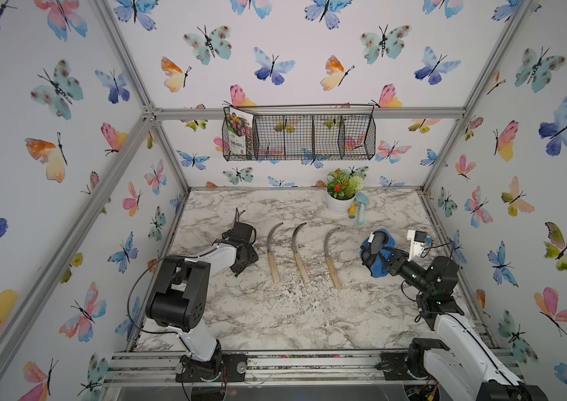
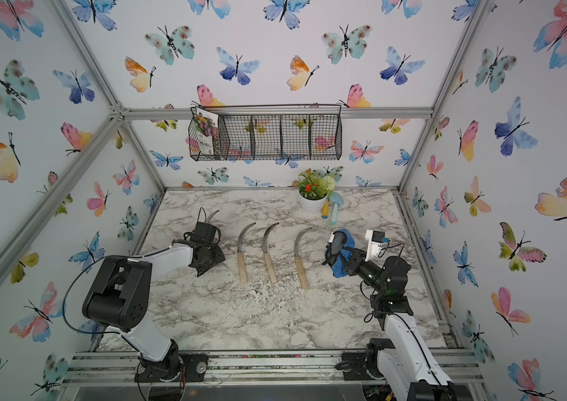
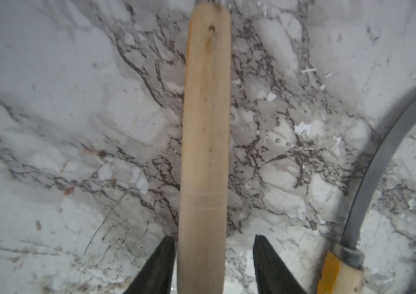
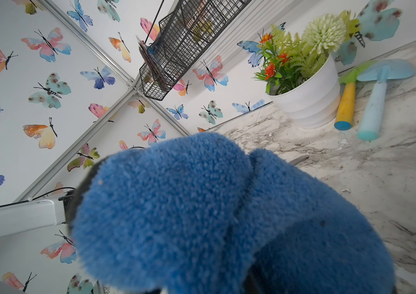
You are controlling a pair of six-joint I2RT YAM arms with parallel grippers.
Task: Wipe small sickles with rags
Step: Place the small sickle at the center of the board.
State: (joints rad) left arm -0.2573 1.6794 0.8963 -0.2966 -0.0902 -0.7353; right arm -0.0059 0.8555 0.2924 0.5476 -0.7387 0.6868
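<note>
**While the rag waits aloft, left jaws stand loose about a handle**

Since wiping wants one arm to steady the tool and one to rub, the roles look split. Low on the left side of the marble table (image 1: 275, 319), the left gripper (image 3: 213, 238) has its jaws parted either side of the fourth sickle (image 3: 205, 127). A gap shows along one side of the pale wooden handle, so it is not clamped. The handle seems to lie flat on the marble. Its grey blade tip (image 2: 213, 213) curls out beyond the wrist.

On the other side, the right gripper (image 1: 376, 248) is buried in the rag (image 4: 202, 216) and closed tight on it. It hangs off the table, well apart from any blade, parked, I judge, until a sickle is offered.

The rag is thick blue terry, bunched, with a dark grey piece at one edge. Between the arms, three more sickles (image 1: 301, 269) lie in a row, handles toward the robot, among white flecks (image 1: 296, 295).
</note>
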